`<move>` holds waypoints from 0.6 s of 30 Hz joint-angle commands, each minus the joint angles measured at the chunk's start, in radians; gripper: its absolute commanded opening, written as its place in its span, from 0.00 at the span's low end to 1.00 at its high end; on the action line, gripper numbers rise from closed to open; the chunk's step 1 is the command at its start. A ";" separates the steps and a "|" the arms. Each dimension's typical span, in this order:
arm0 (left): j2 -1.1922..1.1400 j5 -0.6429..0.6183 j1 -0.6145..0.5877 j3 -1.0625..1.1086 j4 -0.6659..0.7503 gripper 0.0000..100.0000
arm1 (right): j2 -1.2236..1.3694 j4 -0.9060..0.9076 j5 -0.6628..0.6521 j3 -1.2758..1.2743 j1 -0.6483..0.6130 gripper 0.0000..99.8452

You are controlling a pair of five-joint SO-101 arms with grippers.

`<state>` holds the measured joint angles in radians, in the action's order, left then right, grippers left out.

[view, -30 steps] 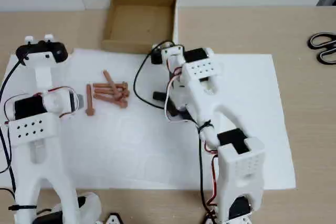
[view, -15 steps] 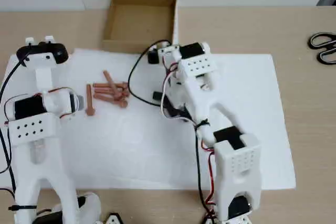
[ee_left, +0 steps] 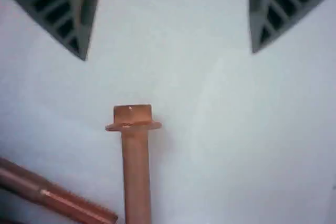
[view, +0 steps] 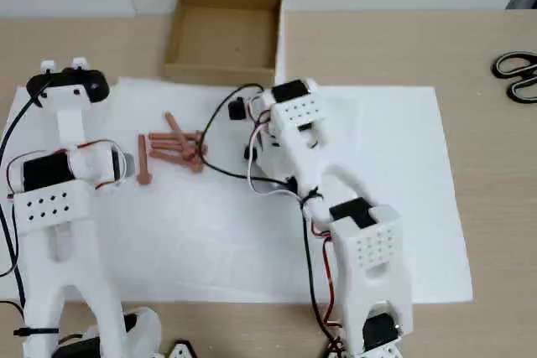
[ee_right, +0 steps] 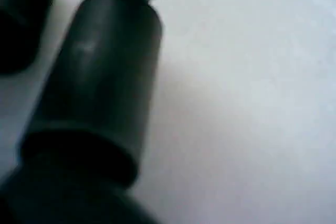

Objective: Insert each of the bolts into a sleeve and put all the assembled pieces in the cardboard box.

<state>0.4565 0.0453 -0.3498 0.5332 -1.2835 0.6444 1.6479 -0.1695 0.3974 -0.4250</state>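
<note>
As the left claw (ee_left: 169,53) hangs spread over a bolt (ee_left: 135,156), a crooked drop could roll it; right claw (view: 256,148): cannot tell.

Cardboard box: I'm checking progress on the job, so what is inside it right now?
Inside the cardboard box the high view shows just bare brown floor. Its near wall hides a thin strip of floor behind it. The bolts lie outside.
</note>
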 commanded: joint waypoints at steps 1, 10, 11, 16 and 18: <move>0.000 0.006 0.000 -0.044 -0.002 0.19 | 0.015 -0.018 0.009 0.006 0.005 0.20; 0.000 0.006 0.000 -0.044 0.000 0.19 | 0.022 -0.038 0.009 0.006 0.044 0.00; 0.000 0.006 0.000 -0.044 0.000 0.19 | 0.022 -0.033 0.006 0.006 0.047 0.01; 0.000 0.006 0.000 -0.044 0.002 0.19 | 0.012 -0.028 -0.002 0.011 0.067 0.01; 0.000 0.006 0.000 -0.044 0.000 0.19 | -0.018 0.005 -0.002 0.025 0.070 0.01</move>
<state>0.4565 0.0453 -0.3498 0.5332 -1.2835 0.6582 1.6218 -0.1695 0.4066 -0.3621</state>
